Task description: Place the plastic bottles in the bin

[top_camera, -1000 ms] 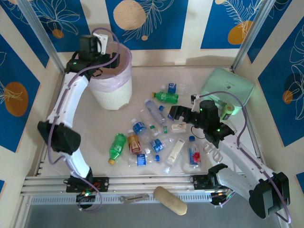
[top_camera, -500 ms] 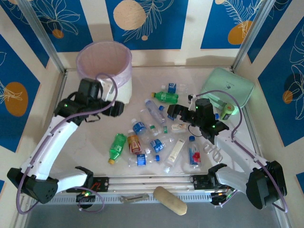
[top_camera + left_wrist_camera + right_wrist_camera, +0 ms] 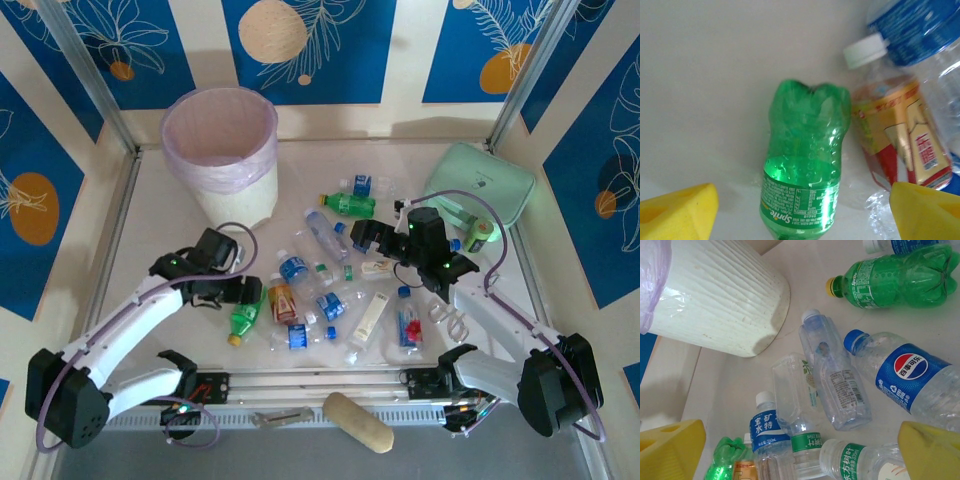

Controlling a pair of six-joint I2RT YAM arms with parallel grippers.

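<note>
Now that my left gripper has swung down from the bin at the far-left corner of the tabletop, its jaws stand apart astride the green bottle near the front edge, so another pickup is starting. My right gripper hangs open over the bottles mid-table.

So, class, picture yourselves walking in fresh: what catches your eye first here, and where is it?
A jumble of small plastic bottles lies across the middle of the table. A big cream bin with a pink liner stands at the far left corner. The left gripper hangs open over a green bottle at the jumble's left edge.
</note>
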